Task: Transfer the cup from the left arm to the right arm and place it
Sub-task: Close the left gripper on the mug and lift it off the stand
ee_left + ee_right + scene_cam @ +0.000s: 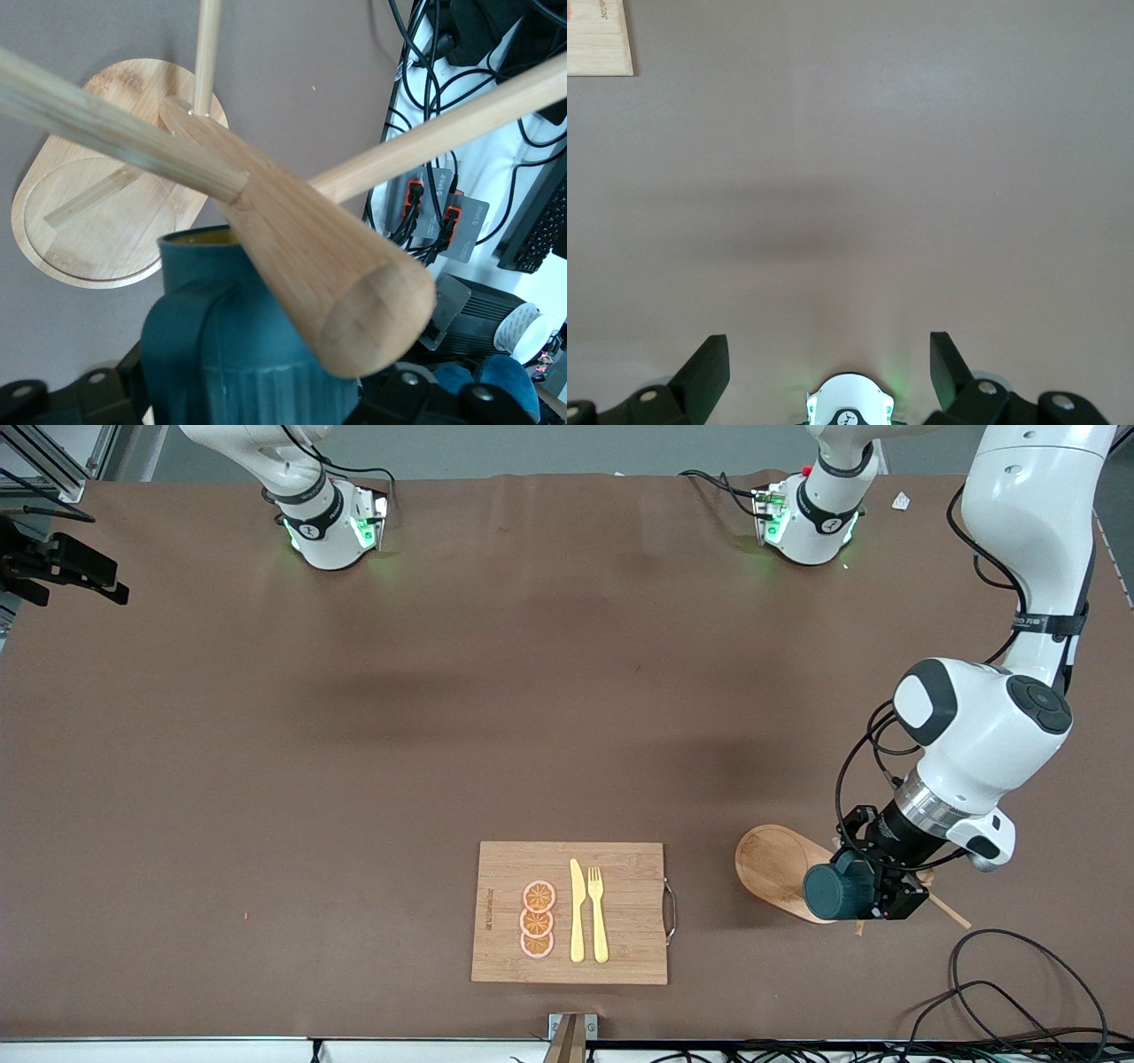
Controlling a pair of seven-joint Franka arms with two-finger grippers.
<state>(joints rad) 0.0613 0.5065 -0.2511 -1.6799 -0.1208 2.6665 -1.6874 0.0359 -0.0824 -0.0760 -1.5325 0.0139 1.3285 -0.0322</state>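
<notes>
Cup [837, 892] hangs on the wooden mug tree [780, 868], between our left gripper's still open fingers; right gripper [830, 367] waits open over bare table [354, 735]

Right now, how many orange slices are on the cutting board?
3: one, one and one, overlapping in a column on the cutting board, beside the knife. None seem hidden.

The cup [837, 892] hides part of the oval wooden base [772, 868]. In the left wrist view the cup's lower body is cut off, and the wooden post [310, 274] covers its rim.
</notes>
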